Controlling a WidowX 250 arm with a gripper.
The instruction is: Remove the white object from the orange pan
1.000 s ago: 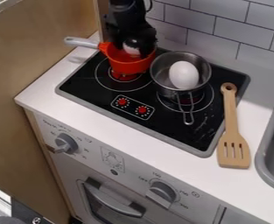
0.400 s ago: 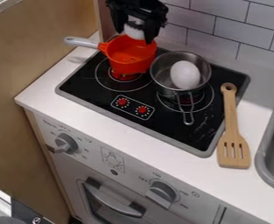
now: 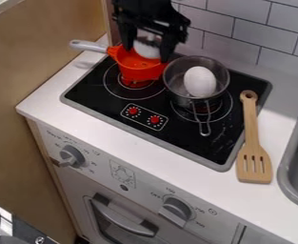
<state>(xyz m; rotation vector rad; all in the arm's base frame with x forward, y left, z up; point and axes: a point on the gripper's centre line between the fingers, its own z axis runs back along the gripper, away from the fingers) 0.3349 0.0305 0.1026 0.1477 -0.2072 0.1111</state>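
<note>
The gripper (image 3: 146,52) has its two fingers closed on the white object (image 3: 146,49), one to either side, at the back of the orange pan (image 3: 137,71) and seemingly just over its rim. The likeliest trouble is a slip: the object looks smooth and rounded, so if the fingers have it off its middle it could squirm out and drop back into the pan, or roll off behind it. Clearance is the next worry. The object and the fingertips look close to the pan's back edge, and a sideways move begun too low could snag the rim and drag or tip the pan — it seems light, and its handle (image 3: 89,46) juts out to the left, where a low swing might knock it round. To the pan's right, the pot (image 3: 177,86) stands just beside it with an egg (image 3: 200,82) inside; a low pass that way could bump the pot, or a lost grip could land the object on the egg. Going straight up first would ease most of this. Setting down has its own risk: on the smooth hob (image 3: 106,106) in front of the pan, a round thing let go from any height may roll.
</note>
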